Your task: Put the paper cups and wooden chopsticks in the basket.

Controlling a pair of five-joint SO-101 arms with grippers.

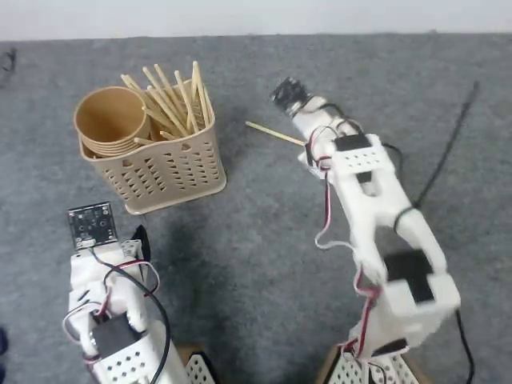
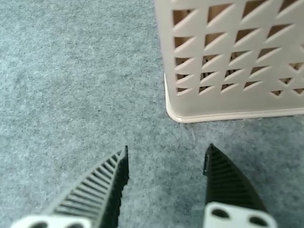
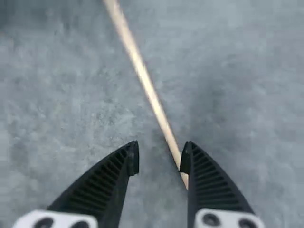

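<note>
Two white robot arms stand side by side at the near edge of a grey carpet-like surface (image 1: 264, 240). The left arm sits low and close to its base. The left gripper (image 2: 167, 149) has its two black ridged fingers spread wide apart with nothing between them, poised over bare grey surface just short of a bottom corner of the basket (image 2: 228, 71).

The right arm stretches farther out across the surface. The right gripper (image 3: 161, 145) is also parted, and a single loose chopstick (image 3: 142, 76) lies flat on the surface, running away from the gap. The chopstick's near end sits between the fingers, close against the inner edge of one of them, and the fingers are not closed on it.

From above, this chopstick (image 1: 274, 134) lies to the right of the basket (image 1: 172, 172), well apart from it. The beige basket has latticed walls and stands upright farther out on the left side. Inside it, a nested stack of tan paper cups (image 1: 112, 120) fills the left part, mouths upward. Beside the cups, a bundle of wooden chopsticks (image 1: 172, 100) leans up and fans out over the rim
</note>
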